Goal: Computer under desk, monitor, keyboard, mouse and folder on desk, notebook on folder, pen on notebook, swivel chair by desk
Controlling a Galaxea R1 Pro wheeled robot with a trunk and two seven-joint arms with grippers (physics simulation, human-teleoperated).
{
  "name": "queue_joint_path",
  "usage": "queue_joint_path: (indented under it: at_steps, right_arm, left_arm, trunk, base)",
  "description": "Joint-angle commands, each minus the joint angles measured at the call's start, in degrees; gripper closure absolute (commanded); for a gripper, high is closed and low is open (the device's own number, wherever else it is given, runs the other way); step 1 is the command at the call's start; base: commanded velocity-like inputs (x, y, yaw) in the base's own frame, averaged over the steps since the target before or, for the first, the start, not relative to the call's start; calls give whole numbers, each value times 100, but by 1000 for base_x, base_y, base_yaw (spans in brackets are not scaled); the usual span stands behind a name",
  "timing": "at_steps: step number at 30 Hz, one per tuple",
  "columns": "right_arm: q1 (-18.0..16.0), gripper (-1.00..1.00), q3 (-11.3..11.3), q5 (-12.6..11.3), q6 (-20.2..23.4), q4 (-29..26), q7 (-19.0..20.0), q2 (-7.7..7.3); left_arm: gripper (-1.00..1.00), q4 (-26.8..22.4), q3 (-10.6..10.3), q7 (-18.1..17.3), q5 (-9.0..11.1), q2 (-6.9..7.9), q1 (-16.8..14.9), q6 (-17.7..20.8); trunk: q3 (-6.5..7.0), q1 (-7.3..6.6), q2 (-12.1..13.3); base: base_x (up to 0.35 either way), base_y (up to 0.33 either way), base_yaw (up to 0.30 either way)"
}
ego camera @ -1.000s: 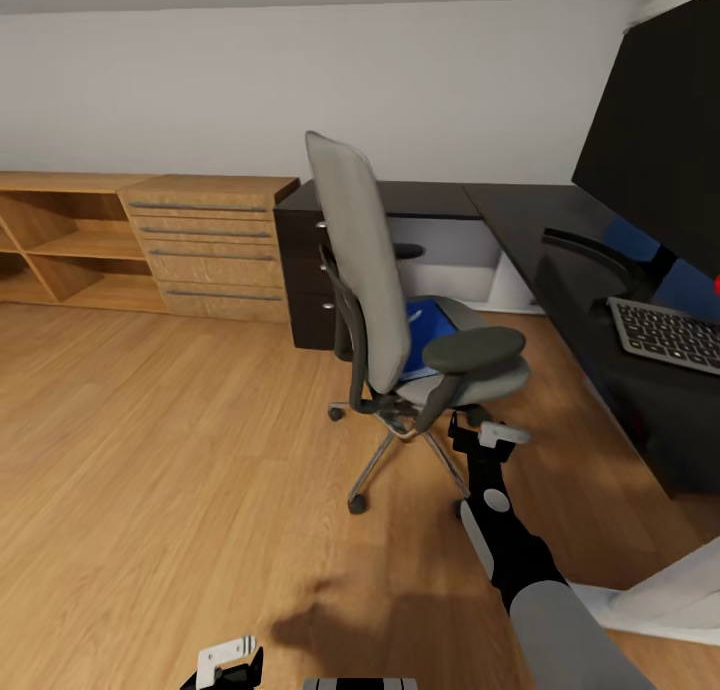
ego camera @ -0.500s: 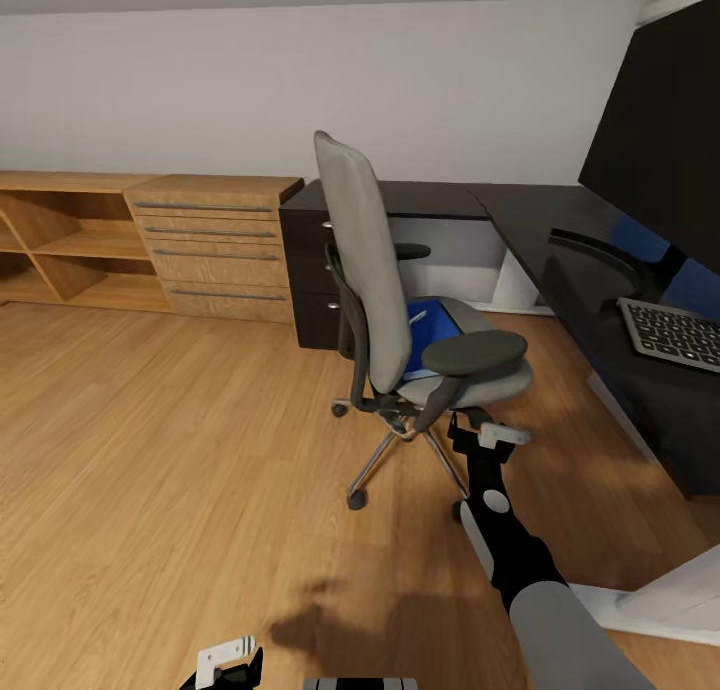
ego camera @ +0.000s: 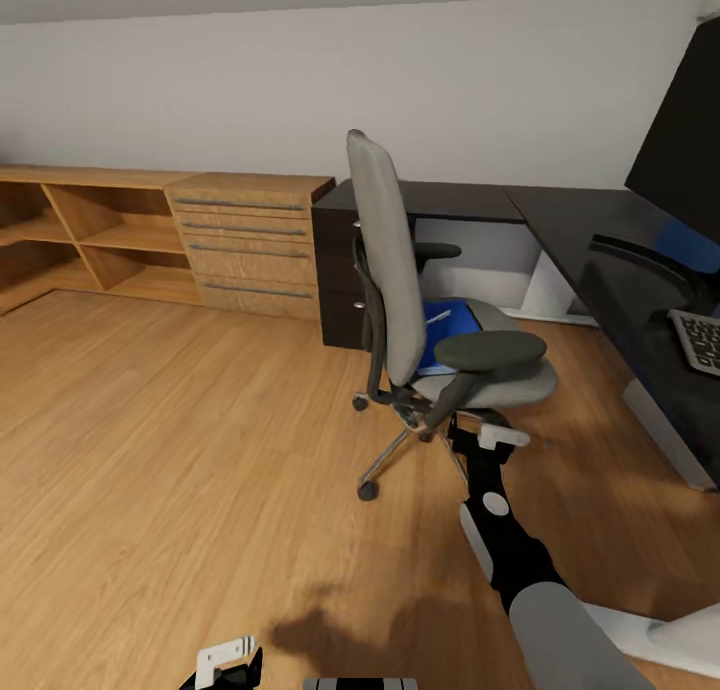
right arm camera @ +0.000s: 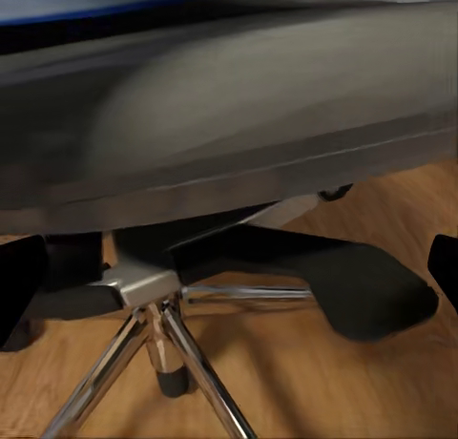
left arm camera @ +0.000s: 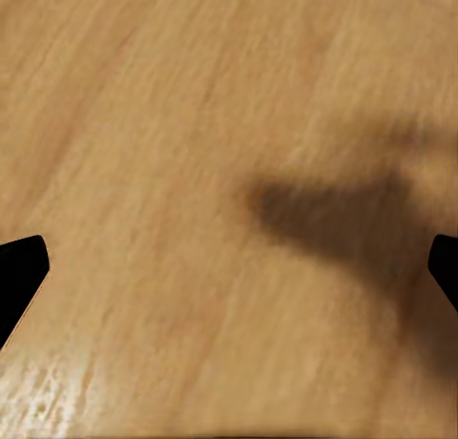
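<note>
The swivel chair [ego camera: 420,320] stands on the wooden floor [ego camera: 180,450], its side toward the camera and its seat facing the desk [ego camera: 590,240], near it but apart; the blue folder [ego camera: 440,330] lies flat on the seat, with a thin white pen [ego camera: 438,319] resting on top of it; the monitor [ego camera: 685,140] stands on the desk at the right edge of the head view, and a corner of the keyboard [ego camera: 700,338] lies on the desk below it; a light wooden drawer unit [ego camera: 250,245] and open shelves [ego camera: 90,235] line the wall to the left of the desk; the right gripper [ego camera: 478,432] hangs low, just under the chair's near armrest, its fingers spread wide and holding nothing, and its wrist view looks at the underside of the seat [right arm camera: 239,105] and the chrome base [right arm camera: 153,324]; the left gripper [left arm camera: 229,267] is low over bare floor, also wide open and empty.
</note>
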Motion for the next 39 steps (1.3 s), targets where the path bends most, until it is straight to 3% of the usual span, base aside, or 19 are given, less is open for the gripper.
queue_joint_path:
  at_steps: [1, 14, 24, 39]
  right_arm:
    - [-2, -100, -17, 43, -20, 9, -10, 5]
    - [-4, -100, -16, 40, -62, 74, -10, 5]
    - [-4, -100, -18, 35, -62, 73, -13, 4]
    - [-4, -100, -25, 51, -63, -3, -35, -11]
  left_arm:
    - [-100, 3, -33, 41, 56, 5, -4, -25]
    - [-100, 12, -33, 41, 56, 5, -4, -25]
    - [-100, 12, -33, 41, 56, 5, -4, -25]
    - [-100, 15, -33, 41, 56, 5, -4, -25]
  trunk:
    - [-4, -1, -2]
    - [-4, -1, -2]
    - [-4, -1, -2]
    - [-4, -1, -2]
  base:
    - [0, 0, 265]
    - [-1, 0, 229]
    - [-178, 0, 15]
    - [-24, 0, 0]
